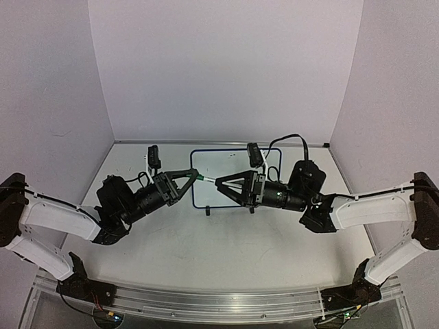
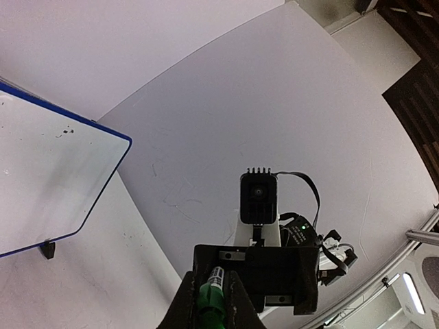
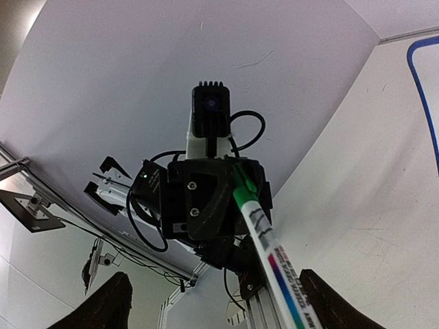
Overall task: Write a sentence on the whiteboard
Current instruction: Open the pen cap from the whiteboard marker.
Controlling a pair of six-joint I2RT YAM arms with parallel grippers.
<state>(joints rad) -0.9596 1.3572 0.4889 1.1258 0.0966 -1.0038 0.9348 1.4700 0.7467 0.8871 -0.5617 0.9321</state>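
From above, the two arms meet nose to nose over the white tabletop (image 1: 226, 253). The whiteboard (image 1: 226, 161) lies flat just past them at twelve o'clock. It has a thin dark-blue frame with rounded corners, and a small black clip foot (image 1: 208, 212) shows at its near edge. The left gripper (image 1: 197, 176) is clenched on the marker pen (image 1: 208, 179), while the right gripper (image 1: 219, 182) faces it from three o'clock.

The left wrist view gives the detail the overhead misses. The dark fingers pinch the pen's glossy green cap (image 2: 208, 301), and a printed label sits just beyond it. At nine o'clock the board's white face (image 2: 48, 171) carries a few dark specks. The right arm's boxy wrist camera (image 2: 258, 195) stares back from the centre.

The right wrist view settles that gripper. Its fingers (image 3: 103, 301) stand wide apart at the bottom corners, released. The white barrel (image 3: 264, 240), with its coloured printing, passes between them, nearer the five o'clock one. A curve of the blue frame (image 3: 420, 68) shows at two o'clock.
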